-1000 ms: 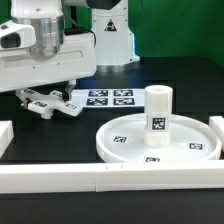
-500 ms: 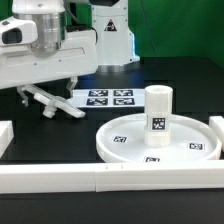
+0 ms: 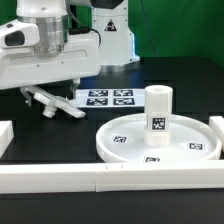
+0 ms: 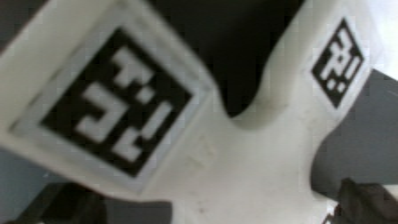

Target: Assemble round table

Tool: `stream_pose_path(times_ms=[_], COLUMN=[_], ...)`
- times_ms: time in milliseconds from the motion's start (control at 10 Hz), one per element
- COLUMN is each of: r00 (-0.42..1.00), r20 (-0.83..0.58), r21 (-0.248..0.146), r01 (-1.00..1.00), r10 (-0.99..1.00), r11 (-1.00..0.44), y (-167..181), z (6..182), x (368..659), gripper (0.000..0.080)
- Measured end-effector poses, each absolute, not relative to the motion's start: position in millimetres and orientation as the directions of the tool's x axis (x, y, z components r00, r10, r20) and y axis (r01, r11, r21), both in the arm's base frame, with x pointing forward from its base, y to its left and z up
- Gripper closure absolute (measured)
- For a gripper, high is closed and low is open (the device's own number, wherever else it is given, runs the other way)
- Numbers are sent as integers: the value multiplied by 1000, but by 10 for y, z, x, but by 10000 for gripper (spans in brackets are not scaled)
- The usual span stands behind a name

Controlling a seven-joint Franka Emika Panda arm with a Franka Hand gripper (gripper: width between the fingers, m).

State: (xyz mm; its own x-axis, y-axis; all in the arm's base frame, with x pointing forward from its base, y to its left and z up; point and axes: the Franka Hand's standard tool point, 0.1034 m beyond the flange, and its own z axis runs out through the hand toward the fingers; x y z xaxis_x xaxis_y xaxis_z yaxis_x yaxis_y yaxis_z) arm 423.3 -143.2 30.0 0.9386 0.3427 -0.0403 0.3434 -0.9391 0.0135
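Note:
The cross-shaped piece (image 3: 55,103) rests tilted on the black table at the exterior view's left. My gripper (image 3: 42,90) hangs just over it, its fingertips hidden behind the piece. In the wrist view the cross-shaped piece (image 4: 231,130) fills the picture with two square markers showing. My gripper (image 4: 210,208) stands open, with one dark finger on each side of a white arm of the piece. The large round disc (image 3: 120,150) rests at the exterior view's right. The thick cylindrical leg (image 3: 158,112) stands upright on its middle.
The marker board (image 3: 107,98) lies behind the disc. Long white border bars run along the front (image 3: 100,182), at the exterior view's left (image 3: 5,135) and at its right (image 3: 216,124). A white robot base (image 3: 110,40) stands at the back.
The arm has shifted slightly toward the exterior view's right above the cross-shaped piece. The piece has tipped to a slant; the disc and leg have not moved.

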Motion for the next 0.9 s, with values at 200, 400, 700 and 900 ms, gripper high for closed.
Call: stream_pose_path(times_ms=[200, 400, 700, 900], r00=[936, 936, 929, 913], r20=[-42, -42, 53, 110], r21=[17, 18, 104, 151], r01=[349, 349, 359, 376], r10=[348, 348, 366, 394], r11=[-937, -937, -928, -914], y=[-1398, -1398, -1393, -1354], z=[240, 239, 367, 520], x=[4158, 4161, 4179, 4219], gripper=[151, 151, 151, 151])
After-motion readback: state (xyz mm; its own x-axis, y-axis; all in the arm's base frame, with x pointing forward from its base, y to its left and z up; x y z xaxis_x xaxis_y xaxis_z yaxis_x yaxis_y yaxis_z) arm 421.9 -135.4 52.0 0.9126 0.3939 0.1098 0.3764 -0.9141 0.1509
